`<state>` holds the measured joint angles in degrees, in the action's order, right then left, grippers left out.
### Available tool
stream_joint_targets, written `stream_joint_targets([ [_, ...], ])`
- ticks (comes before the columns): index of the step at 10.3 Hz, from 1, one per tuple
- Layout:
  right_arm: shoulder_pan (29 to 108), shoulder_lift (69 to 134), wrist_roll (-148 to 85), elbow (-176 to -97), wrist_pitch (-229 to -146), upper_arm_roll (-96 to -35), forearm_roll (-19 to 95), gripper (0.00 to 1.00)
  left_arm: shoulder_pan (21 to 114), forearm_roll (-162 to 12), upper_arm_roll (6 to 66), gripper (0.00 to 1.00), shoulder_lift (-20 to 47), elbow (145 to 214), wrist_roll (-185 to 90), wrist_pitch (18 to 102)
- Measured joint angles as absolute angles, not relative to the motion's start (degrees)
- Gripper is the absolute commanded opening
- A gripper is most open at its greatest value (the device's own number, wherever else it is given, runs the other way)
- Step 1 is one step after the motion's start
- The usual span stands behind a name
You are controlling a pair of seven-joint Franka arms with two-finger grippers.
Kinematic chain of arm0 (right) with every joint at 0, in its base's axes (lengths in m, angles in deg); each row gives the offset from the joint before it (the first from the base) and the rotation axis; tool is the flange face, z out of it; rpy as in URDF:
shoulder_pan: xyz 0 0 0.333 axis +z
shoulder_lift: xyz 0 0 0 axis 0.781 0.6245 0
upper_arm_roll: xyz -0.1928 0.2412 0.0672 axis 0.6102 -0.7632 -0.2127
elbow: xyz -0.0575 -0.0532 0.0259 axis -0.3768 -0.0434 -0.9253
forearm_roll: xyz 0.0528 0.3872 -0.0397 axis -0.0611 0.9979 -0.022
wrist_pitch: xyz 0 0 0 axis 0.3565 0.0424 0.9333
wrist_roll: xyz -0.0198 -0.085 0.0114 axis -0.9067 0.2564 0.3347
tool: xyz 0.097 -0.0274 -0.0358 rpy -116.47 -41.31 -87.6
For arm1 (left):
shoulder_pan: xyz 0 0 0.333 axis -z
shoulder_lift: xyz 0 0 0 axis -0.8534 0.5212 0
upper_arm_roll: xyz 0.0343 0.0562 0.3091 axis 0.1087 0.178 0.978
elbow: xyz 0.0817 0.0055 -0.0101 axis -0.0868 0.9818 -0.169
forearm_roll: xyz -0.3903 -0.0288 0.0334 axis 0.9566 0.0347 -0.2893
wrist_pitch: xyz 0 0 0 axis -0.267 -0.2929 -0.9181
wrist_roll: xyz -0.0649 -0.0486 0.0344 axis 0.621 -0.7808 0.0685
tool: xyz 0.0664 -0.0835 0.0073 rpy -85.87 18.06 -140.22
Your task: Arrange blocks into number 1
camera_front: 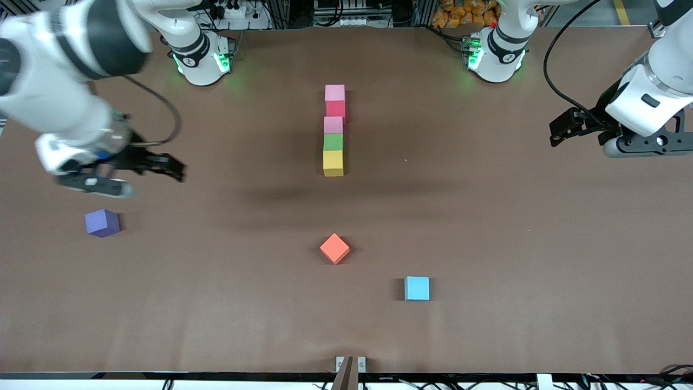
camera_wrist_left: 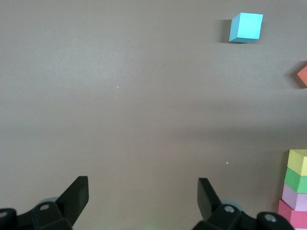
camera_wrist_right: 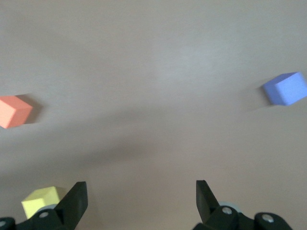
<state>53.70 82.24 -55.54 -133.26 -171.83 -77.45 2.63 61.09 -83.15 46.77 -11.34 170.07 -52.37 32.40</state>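
Five blocks lie in one straight touching column at the table's middle: pink [camera_front: 334, 92] nearest the robots' bases, then red [camera_front: 335, 109], pink [camera_front: 333, 125], green [camera_front: 333, 142] and yellow [camera_front: 333, 162]. The left wrist view shows the yellow [camera_wrist_left: 298, 161], green [camera_wrist_left: 296, 178], pink [camera_wrist_left: 294, 196] and red [camera_wrist_left: 290, 213] ones at its edge. My right gripper [camera_front: 174, 168] [camera_wrist_right: 140, 196] hangs open and empty over bare table toward the right arm's end, with the yellow block [camera_wrist_right: 42, 201] beside one finger only in its wrist view. My left gripper [camera_front: 559, 132] [camera_wrist_left: 142, 194] hangs open and empty over bare table toward the left arm's end.
Three loose blocks lie apart from the column: a purple one [camera_front: 102, 222] [camera_wrist_right: 286, 88] toward the right arm's end, an orange one [camera_front: 334, 248] [camera_wrist_right: 14, 111] nearer the front camera than the column, and a light blue one [camera_front: 417, 288] [camera_wrist_left: 246, 27] nearer still.
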Motion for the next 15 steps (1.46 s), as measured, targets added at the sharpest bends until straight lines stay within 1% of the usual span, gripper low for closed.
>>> stream_joint_targets([
  [2,52.3,80.9,-52.6,-132.5,-171.3,-75.0,2.7,1.00,61.1,-83.1,46.7,1.00,-11.3,169.9,-52.4,32.5],
  [5,50.8,78.9,-49.1,-132.5,-171.0,-74.8,2.6,1.00,61.4,-83.1,46.5,1.00,-11.3,169.6,-51.9,32.5],
  [9,50.5,78.8,-41.7,-132.2,-170.8,-71.1,2.6,1.00,61.2,-83.1,46.7,1.00,-11.2,169.3,-45.9,32.6],
  [15,49.9,78.8,-38.2,-130.9,-170.2,-69.9,2.5,1.00,61.2,-83.1,46.7,1.00,-11.2,168.5,-45.4,32.6],
])
